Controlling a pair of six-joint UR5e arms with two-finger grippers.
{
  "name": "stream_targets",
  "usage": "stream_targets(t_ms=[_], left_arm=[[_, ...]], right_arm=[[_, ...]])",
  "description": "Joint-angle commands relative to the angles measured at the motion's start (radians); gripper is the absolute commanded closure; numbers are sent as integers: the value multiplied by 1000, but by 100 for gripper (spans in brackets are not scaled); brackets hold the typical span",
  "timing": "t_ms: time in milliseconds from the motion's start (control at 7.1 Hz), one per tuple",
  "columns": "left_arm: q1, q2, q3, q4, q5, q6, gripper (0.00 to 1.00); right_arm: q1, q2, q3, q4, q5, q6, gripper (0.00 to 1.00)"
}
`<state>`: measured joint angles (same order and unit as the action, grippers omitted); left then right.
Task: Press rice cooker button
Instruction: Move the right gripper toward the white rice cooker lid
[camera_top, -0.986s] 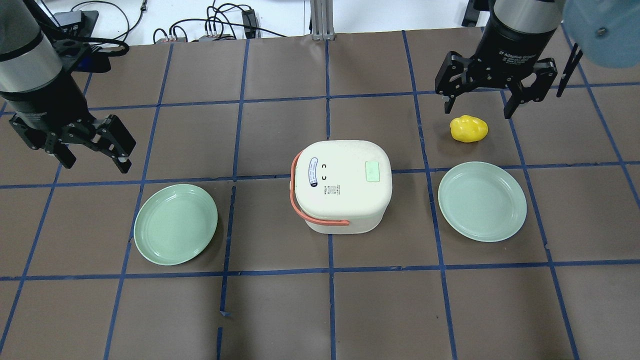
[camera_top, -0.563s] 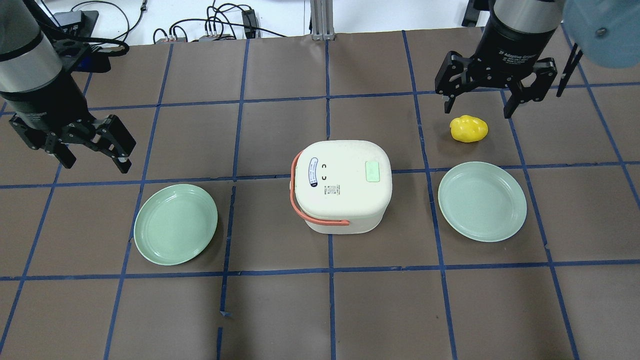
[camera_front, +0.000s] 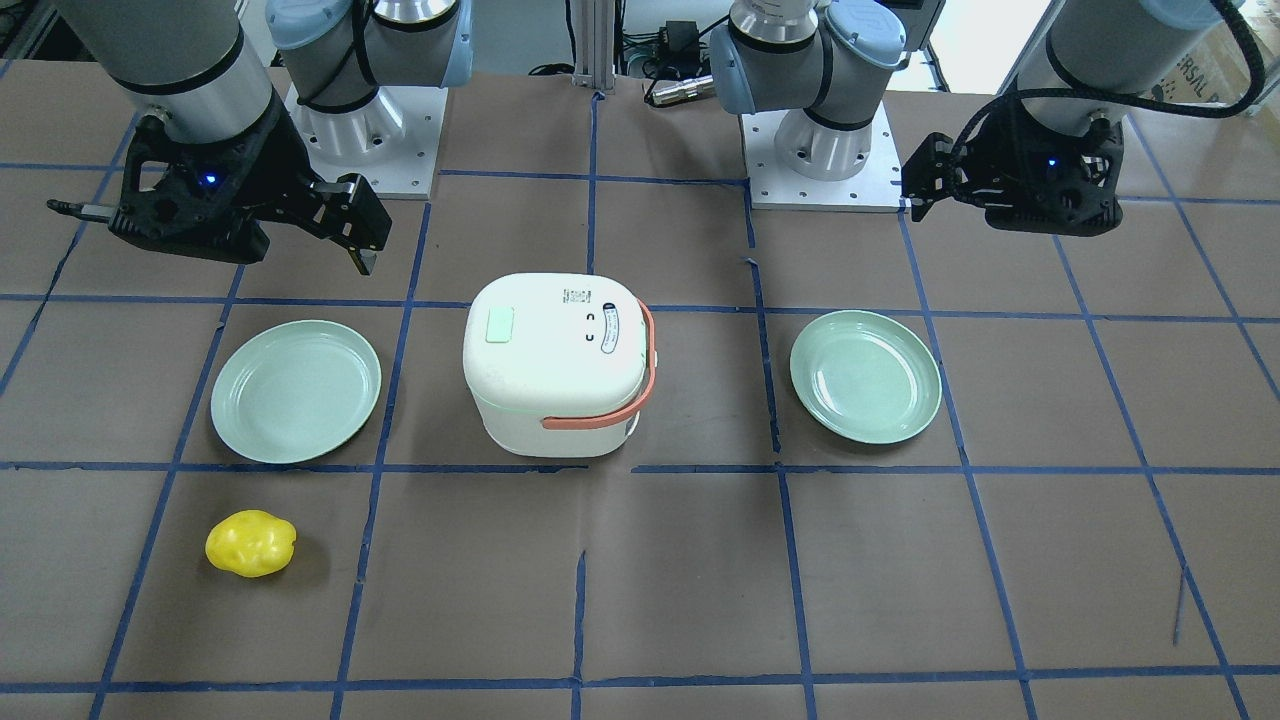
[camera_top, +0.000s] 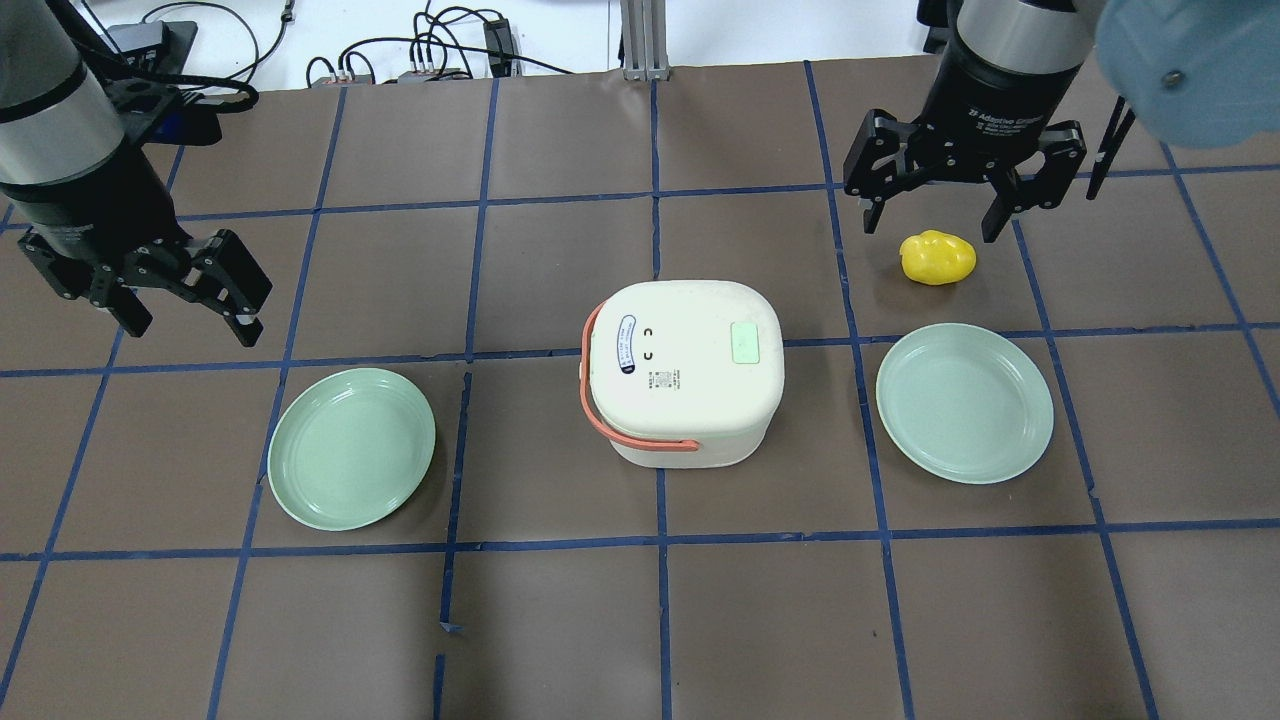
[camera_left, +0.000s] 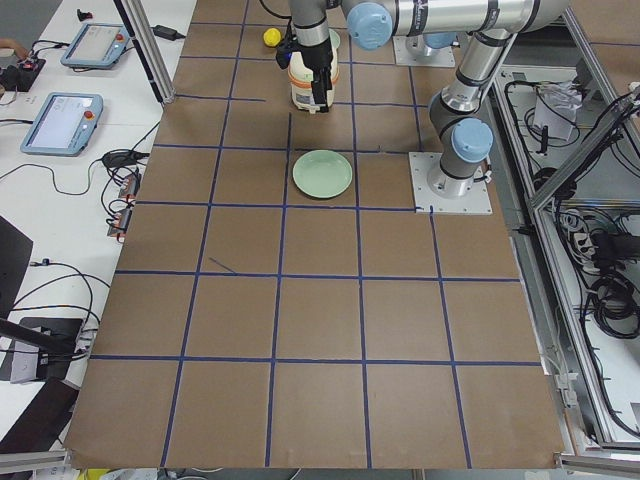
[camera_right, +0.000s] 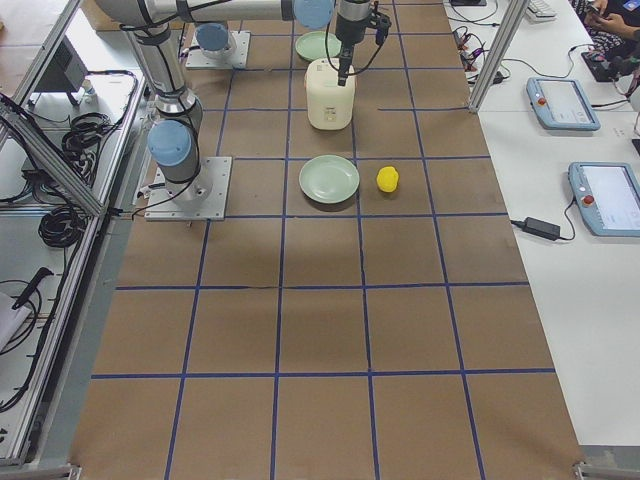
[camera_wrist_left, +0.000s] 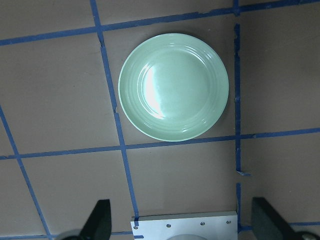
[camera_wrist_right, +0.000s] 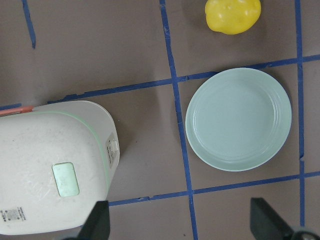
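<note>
The rice cooker (camera_top: 683, 370) stands in the middle of the table with its lid closed; it is white with a salmon-orange handle (camera_top: 640, 438). A mint green rectangular button (camera_top: 745, 343) sits on the lid's right side. The cooker (camera_front: 553, 362) and its button (camera_front: 498, 325) also show in the front view, and in the right wrist view the cooker (camera_wrist_right: 50, 170) and button (camera_wrist_right: 66, 179) lie at lower left. My right gripper (camera_top: 932, 222) is open and empty, high up and to the cooker's right. My left gripper (camera_top: 188, 318) is open and empty, far left of the cooker.
One green plate (camera_top: 351, 448) lies left of the cooker and another (camera_top: 964, 402) lies right of it. A yellow lumpy object (camera_top: 937, 257) lies beyond the right plate. Blue tape lines grid the brown table. Cables lie past the far edge.
My right gripper has shifted a little to the left in the overhead view. The left arm, the cooker and the plates have not moved.
</note>
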<state>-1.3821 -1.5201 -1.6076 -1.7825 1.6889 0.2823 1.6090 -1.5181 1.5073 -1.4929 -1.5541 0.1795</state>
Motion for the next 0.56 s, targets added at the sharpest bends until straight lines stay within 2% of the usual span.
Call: stream_targets(t_ms=[0, 282, 423], left_arm=[[0, 0, 0, 0, 0, 0, 0], [0, 0, 0, 0, 0, 0, 0], [0, 0, 0, 0, 0, 0, 0]], right_arm=[[80, 7, 1, -4, 0, 87, 0], [103, 19, 1, -35, -9, 83, 0], [77, 24, 4, -50, -14, 2, 0]])
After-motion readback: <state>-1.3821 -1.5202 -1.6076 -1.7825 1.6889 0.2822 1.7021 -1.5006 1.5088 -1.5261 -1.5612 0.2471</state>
